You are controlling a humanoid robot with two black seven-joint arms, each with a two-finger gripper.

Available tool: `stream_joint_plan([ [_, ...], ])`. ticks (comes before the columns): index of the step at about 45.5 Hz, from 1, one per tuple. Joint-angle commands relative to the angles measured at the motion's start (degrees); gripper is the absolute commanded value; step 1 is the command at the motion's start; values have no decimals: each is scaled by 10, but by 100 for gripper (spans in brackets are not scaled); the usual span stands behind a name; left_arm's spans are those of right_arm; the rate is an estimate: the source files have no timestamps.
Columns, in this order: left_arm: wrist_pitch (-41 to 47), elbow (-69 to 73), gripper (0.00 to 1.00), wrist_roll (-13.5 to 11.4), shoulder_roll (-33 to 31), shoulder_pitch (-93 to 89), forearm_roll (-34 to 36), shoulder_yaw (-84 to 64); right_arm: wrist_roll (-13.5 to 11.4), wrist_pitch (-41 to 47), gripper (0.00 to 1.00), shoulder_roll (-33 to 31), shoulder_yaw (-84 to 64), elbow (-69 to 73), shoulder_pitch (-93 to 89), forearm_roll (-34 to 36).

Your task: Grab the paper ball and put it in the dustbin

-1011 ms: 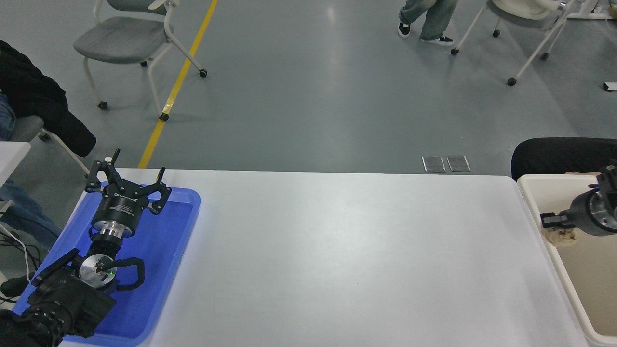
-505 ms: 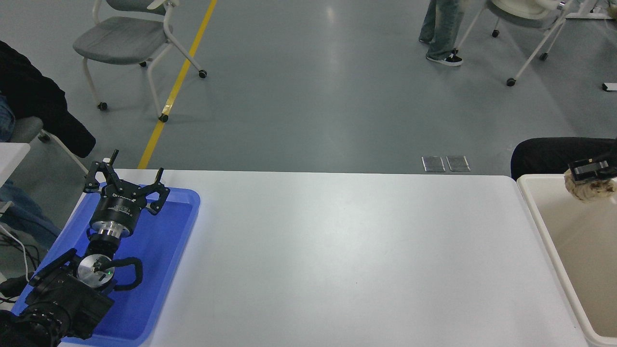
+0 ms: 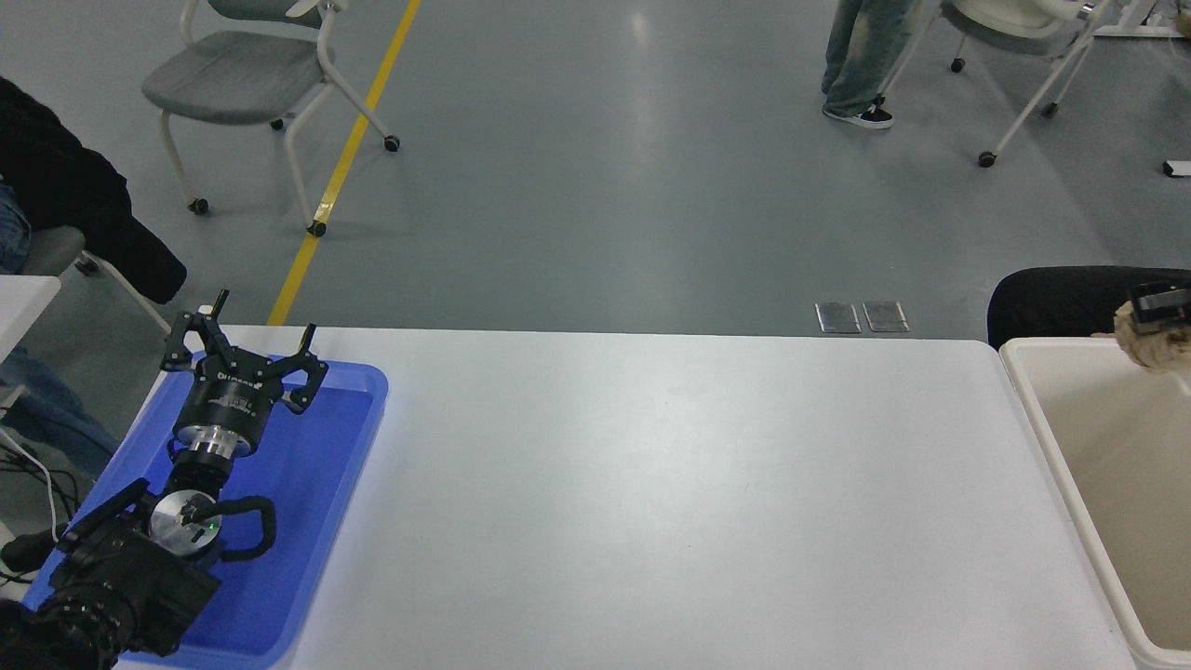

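Note:
The paper ball [image 3: 1154,346], a tan crumpled wad, hangs at the right edge of the head view, above the far rim of the cream-white dustbin [image 3: 1044,428]. My right gripper [image 3: 1165,318] is mostly cut off by the picture edge. Only a black fingertip [image 3: 1157,302] shows, pressed on top of the ball, which it holds off the bin. The bin's beige interior shows nothing else. My left gripper [image 3: 244,358] is open and empty, parked over the blue tray [image 3: 326,521] at the lower left.
A black rounded object [image 3: 1061,298] sits just behind the dustbin's far rim. Wheeled chairs [image 3: 251,74] stand on the grey floor beyond the table. A person's legs [image 3: 861,56] are at the top right. A dark jacket [image 3: 74,205] hangs at the left.
My right gripper rose from above the dustbin's left rim to its far rim with the paper ball, then shifted slightly right. The person at the top walked right. The left arm stayed parked.

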Motion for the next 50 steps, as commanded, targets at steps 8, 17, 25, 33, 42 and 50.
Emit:
stream_joint_plan([
  [8,0,0,100,0,0,0,0,1,34,-45,0,-102,328,-314,-443,-73],
  [17,0,0,100,0,0,0,0,1,36,-82,0,3,511,-494,-690,-73],
  [25,0,0,100,0,0,0,0,1,45,-130,0,106,532,-608,-804,-39],
  [33,0,1,100,0,0,0,0,0,41,-130,0,191,534,-717,-868,43],
  [42,0,0,100,0,0,0,0,0,38,-131,0,206,537,-724,-882,74],
  [50,0,0,100,0,0,0,0,1,39,-133,11,206,539,-726,-884,77],
])
